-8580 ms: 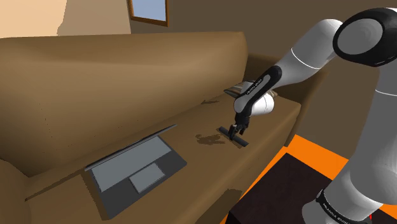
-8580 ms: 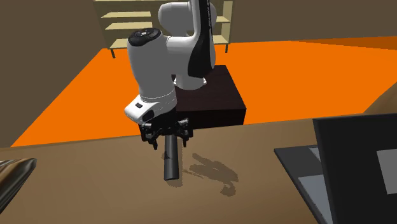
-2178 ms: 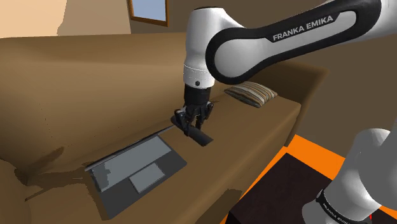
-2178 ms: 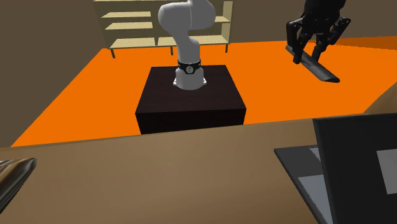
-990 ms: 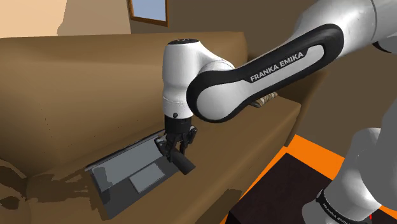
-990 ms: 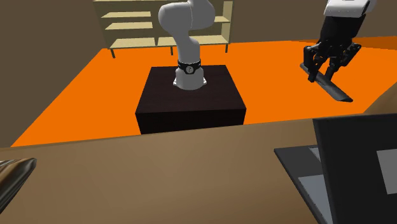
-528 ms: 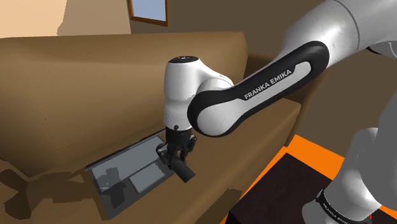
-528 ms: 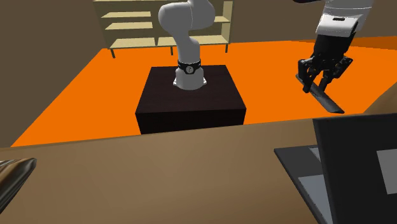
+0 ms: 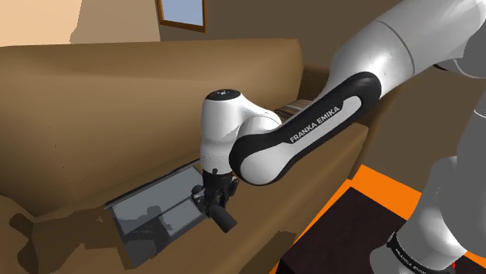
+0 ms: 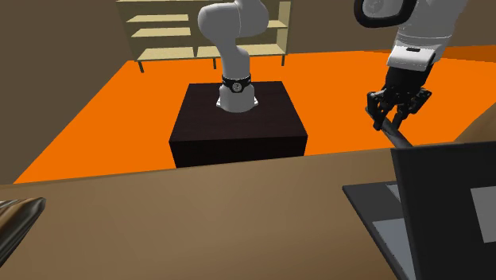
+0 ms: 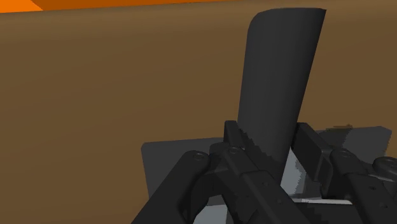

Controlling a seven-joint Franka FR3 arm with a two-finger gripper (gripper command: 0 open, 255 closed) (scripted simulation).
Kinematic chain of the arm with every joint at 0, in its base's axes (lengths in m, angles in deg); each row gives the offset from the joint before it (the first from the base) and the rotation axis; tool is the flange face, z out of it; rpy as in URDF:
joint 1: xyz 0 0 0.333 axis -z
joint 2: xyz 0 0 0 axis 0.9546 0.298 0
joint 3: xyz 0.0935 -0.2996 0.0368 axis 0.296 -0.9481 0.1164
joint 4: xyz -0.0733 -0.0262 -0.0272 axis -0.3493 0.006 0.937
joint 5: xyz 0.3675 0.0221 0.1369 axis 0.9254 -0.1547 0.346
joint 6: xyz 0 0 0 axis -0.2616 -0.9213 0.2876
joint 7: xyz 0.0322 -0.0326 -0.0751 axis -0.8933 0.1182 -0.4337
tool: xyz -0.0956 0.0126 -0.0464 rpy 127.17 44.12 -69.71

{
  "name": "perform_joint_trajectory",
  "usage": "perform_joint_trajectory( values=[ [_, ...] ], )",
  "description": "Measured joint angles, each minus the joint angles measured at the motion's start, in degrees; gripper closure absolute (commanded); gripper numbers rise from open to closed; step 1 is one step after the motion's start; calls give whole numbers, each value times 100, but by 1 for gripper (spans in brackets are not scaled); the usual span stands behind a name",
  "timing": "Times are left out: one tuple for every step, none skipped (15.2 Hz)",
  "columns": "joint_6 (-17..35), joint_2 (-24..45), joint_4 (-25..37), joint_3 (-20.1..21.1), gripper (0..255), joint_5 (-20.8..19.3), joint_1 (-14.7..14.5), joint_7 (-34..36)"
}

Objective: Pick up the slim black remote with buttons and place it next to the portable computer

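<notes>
At the lower left of the shoulder view, an open grey laptop (image 9: 152,218) lies on the seat of a brown sofa (image 9: 93,117), partly under the arm's shadow. Just at the laptop's right-hand edge, near the lower middle of the frame, the black gripper (image 9: 213,200) points down and pinches the slim dark remote (image 9: 223,216), which slants down and to the right from the fingers. Its low end is well clear of the seat. The white arm (image 9: 311,128) sweeps from there up to the upper right. The dark stand (image 9: 327,249) sits at the lower right on an orange floor (image 9: 374,175). In the second exterior view, the end of a striped cushion (image 10: 16,216) shows at the lower left and a pale shelf unit (image 10: 159,32) at the top. The stand (image 10: 238,131) is in the middle, and at the upper right the gripper (image 10: 396,118) hangs with the remote (image 10: 397,135) clamped in it. The remote's lower end passes behind the top edge of the laptop (image 10: 445,207) lid. In the wrist view, the fingers (image 11: 236,147) clasp the remote (image 11: 277,89) from both sides, with the laptop (image 11: 168,162) just beneath the gripper (image 11: 270,143) and the sofa (image 11: 95,76) beyond.
</notes>
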Motion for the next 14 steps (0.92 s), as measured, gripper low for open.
perform_joint_trajectory(
  values=[
    [65, 36, -32, -5, 255, -21, -7, 17],
    [126, 84, -48, -11, 255, -49, -17, 39],
    [197, 147, -60, -27, 255, -82, -17, 46],
    [270, 199, -86, -39, 255, -113, -22, 62],
    [335, 255, -98, -49, 255, -145, -34, 87],
    [412, 325, -111, -63, 255, -187, -47, 114],
    [478, 371, -135, -77, 255, -213, -50, 123],
    [560, 430, -160, -89, 255, -252, -68, 160],
    [628, 483, -179, -104, 255, -284, -77, 178],
    [680, 556, -163, -123, 255, -324, -90, 200],
    [742, 609, -175, -139, 255, -356, -100, 220],
    [810, 675, -181, -158, 255, -396, -117, 249],
    [879, 746, -183, -180, 255, -437, -133, 273],
    [934, 809, -178, -199, 255, -473, -148, 296]
  ],
)
